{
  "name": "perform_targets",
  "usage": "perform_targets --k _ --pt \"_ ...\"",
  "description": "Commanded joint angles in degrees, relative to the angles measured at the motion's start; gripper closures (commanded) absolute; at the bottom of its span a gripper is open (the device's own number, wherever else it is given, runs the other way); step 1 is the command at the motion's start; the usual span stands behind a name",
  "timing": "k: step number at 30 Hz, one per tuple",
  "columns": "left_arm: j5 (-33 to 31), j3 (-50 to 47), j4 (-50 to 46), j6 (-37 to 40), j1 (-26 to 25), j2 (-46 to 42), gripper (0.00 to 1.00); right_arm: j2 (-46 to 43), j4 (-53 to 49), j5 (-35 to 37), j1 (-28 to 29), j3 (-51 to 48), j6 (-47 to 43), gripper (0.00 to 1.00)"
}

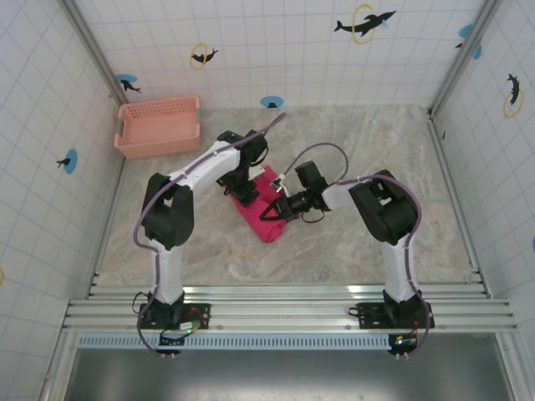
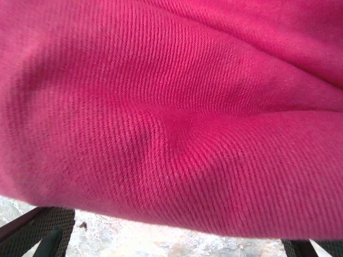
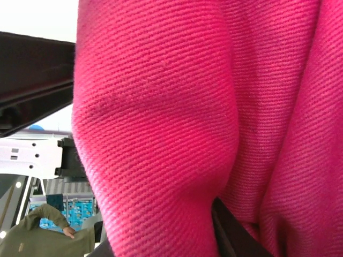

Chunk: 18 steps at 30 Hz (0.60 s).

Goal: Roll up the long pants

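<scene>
The long pants [image 1: 269, 219] lie as a compact bright pink-red bundle in the middle of the table. My left gripper [image 1: 247, 192] is at the bundle's far-left end. In the left wrist view its fingers [image 2: 49, 231] stand wide apart at the lower corners, open, with the pants [image 2: 177, 118] bulging just beyond them. My right gripper [image 1: 280, 207] is at the bundle's right side, turned sideways. In the right wrist view a thick fold of the pants [image 3: 161, 123] runs between its dark fingers [image 3: 236, 238], held by the right gripper [image 3: 163, 238].
A salmon-pink lattice basket [image 1: 159, 125] stands at the back left near the tiled wall. Marbled table top [image 1: 376, 142] spreads around the bundle, bounded by metal rails [image 1: 284, 305] at the near edge.
</scene>
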Motion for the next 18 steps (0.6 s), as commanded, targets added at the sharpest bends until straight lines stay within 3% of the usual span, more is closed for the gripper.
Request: perform_targets --k 1,9,12,14,15,16,18 --pt "-1.45 3.57 1.21 -1.01 0.13 3.77 0.03 3.78 0.57 5.10 -0.22 -2.30 2.42 0.76" --pt "0.44 16.45 -2.06 -2.11 -0.27 14.82 0.03 2.58 -2.35 7.83 0.52 -3.30 1.27 0.67" --pt "0.01 22.72 -5.70 -2.06 -0.92 21.20 0.02 -0.48 -6.63 13.18 1.32 -4.20 -1.39 0.46" --pt "-0.30 25.21 -7.44 -2.09 -1.26 23.70 0.02 -3.96 -12.80 18.18 1.96 -3.90 -5.00 0.38" --pt "-0.04 25.99 -7.69 -1.95 -1.44 24.44 0.02 -6.19 -17.78 21.68 2.55 -2.91 -8.07 0.28" --pt "-0.04 26.37 -7.92 -2.09 -1.48 24.92 0.02 -8.39 -23.45 25.84 3.49 -1.48 -11.71 0.01" --pt "0.01 26.24 -7.50 -1.94 -1.46 25.14 0.03 -12.65 -31.66 34.86 5.73 1.13 -15.94 0.02"
